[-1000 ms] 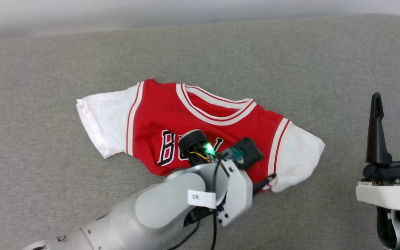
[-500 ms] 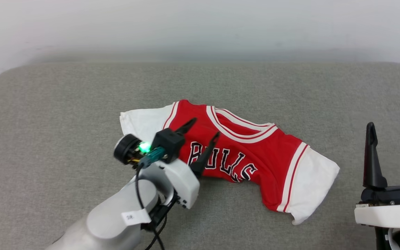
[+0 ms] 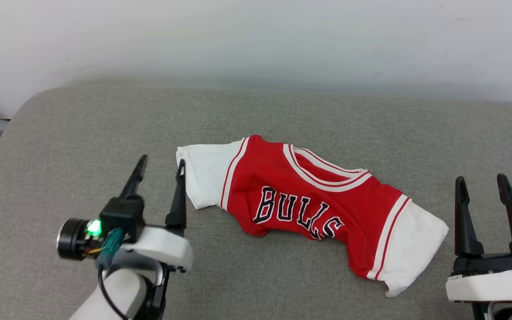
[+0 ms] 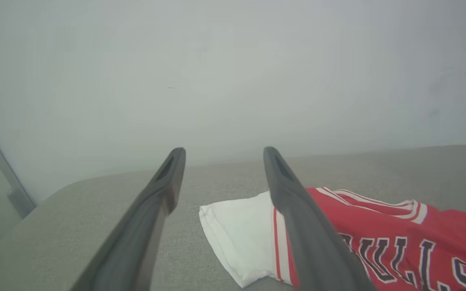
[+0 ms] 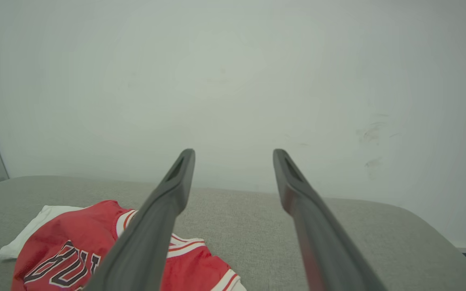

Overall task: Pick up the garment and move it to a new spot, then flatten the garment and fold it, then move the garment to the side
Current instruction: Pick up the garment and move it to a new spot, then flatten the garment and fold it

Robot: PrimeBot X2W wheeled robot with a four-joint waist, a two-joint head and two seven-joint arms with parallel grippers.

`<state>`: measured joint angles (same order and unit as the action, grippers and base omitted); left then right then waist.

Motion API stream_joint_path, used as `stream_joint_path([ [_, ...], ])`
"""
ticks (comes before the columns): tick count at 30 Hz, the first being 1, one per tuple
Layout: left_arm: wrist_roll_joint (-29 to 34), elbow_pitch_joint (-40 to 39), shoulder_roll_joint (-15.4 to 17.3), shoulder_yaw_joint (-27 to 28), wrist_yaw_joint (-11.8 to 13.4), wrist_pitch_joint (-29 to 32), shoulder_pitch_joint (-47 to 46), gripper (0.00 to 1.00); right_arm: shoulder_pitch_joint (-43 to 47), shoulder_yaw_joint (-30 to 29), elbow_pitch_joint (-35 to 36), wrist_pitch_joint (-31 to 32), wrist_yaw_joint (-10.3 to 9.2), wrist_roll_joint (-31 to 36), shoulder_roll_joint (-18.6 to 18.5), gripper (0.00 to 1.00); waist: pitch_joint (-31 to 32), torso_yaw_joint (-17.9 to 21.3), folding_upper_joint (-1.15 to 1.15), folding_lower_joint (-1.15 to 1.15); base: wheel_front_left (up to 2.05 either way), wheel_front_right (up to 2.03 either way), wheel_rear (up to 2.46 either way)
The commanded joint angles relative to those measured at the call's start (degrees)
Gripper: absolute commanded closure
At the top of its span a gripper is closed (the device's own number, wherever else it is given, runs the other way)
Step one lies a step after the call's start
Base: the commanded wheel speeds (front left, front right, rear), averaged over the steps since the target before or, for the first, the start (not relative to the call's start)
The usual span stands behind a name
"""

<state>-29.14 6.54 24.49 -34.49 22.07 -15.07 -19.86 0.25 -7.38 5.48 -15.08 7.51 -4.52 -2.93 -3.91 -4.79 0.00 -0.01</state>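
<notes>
Indoors, grey fabric surface (image 3: pixel 309 111) under garment (image 3: pixel 260 175), white wall (image 3: pixel 256 40) behind

1. one shirt (image 3: pixel 265 178), lying between the two grippers.
2. two grippers: one left gripper (image 3: pixel 162 161) and one right gripper (image 3: pixel 481 178).
3. four dark fingers (image 3: pixel 178 195), two on each gripper.
4. two white sleeves: a sleeve (image 3: pixel 205 175) right by the left gripper, and a sleeve (image 3: pixel 416 242) near the right gripper.
5. five black letters (image 3: pixel 298 213) on the shirt.
6. one green light (image 3: pixel 92 228), just behind the left gripper's fingers.
7. one grey cushion (image 3: pixel 282 111) under both grippers.
</notes>
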Motion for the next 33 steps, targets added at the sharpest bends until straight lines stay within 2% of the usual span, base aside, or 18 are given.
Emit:
stream_joint_path([
  [1,1.6,-1.2,-0.9,2.5,0.1,-0.1,2.7,0.0,0.9,0.1,-0.4,-0.1,-0.04,-0.3,0.1,0.0,0.2,-0.1,0.0,0.01,0.0,0.0,0.0],
  [6,6.7,-4.0,-3.8,10.4,-1.8,-0.1,9.9,0.0,1.5,0.4,-2.1,-0.1,-0.04,-1.1,0.1,0.0,1.0,0.1,0.0,0.01,0.0,0.0,0.0],
  [14,12.8,-4.2,-9.2,19.5,-7.5,-0.1,17.9,0.0,3.4,0.8,-4.1,-0.1,-0.04,-1.8,0.1,0.0,2.5,0.5,0.0,0.01,0.0,0.0,0.0],
  [22,18.1,-3.2,-13.5,24.7,-12.4,-0.1,21.2,0.0,5.2,0.6,-5.4,-0.1,-0.04,-2.4,0.1,0.0,3.4,0.5,0.0,0.01,0.0,0.0,0.0],
  [33,23.1,-2.5,-17.3,29.5,-16.5,-0.1,22.8,0.0,5.2,0.9,-7.3,-0.1,-0.04,-3.0,0.1,0.0,3.9,1.0,0.0,0.01,0.0,0.0,0.0],
])
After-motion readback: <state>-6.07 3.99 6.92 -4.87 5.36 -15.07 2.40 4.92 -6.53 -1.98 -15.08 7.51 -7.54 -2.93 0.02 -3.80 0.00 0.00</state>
